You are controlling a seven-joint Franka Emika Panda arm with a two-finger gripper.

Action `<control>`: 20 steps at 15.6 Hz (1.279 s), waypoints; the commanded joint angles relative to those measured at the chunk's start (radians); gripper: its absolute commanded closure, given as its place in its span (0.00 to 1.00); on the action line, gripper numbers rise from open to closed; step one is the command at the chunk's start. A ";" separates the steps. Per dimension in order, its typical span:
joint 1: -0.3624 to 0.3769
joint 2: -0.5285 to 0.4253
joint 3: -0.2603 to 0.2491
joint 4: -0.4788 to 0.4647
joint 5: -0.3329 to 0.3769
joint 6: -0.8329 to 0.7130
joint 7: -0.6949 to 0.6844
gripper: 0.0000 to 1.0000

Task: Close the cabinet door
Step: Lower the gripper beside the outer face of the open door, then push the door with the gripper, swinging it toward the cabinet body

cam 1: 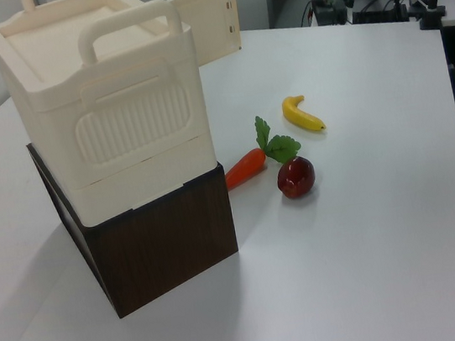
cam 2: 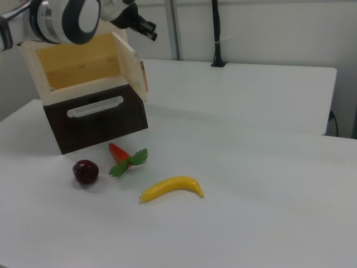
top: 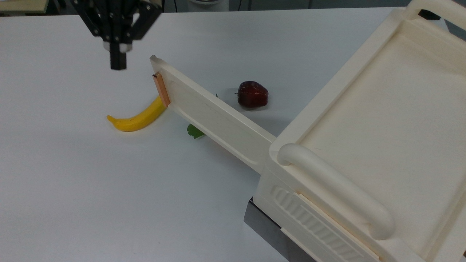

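The door [top: 214, 116] stands wide open from the cabinet [top: 364, 145], a light, stiff hinged panel best pushed near its copper strip [top: 161, 89], the gripper [top: 118, 62] hanging just beside that edge, fingers apparently pressed together

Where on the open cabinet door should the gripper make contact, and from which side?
Contact the cabinet door near its free edge, by the copper strip, farthest from the hinge. Come from the top view's left, where the gripper is, probably pushing the flat recessed face toward the cabinet rather than pinching it.
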 commanded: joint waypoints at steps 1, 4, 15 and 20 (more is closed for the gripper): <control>0.040 0.046 -0.002 0.002 0.004 0.056 0.158 1.00; 0.056 0.043 -0.001 -0.006 0.018 0.047 0.189 1.00; 0.135 -0.020 0.003 -0.027 0.072 -0.189 0.190 1.00; 0.180 -0.040 0.004 -0.026 0.078 -0.300 0.190 1.00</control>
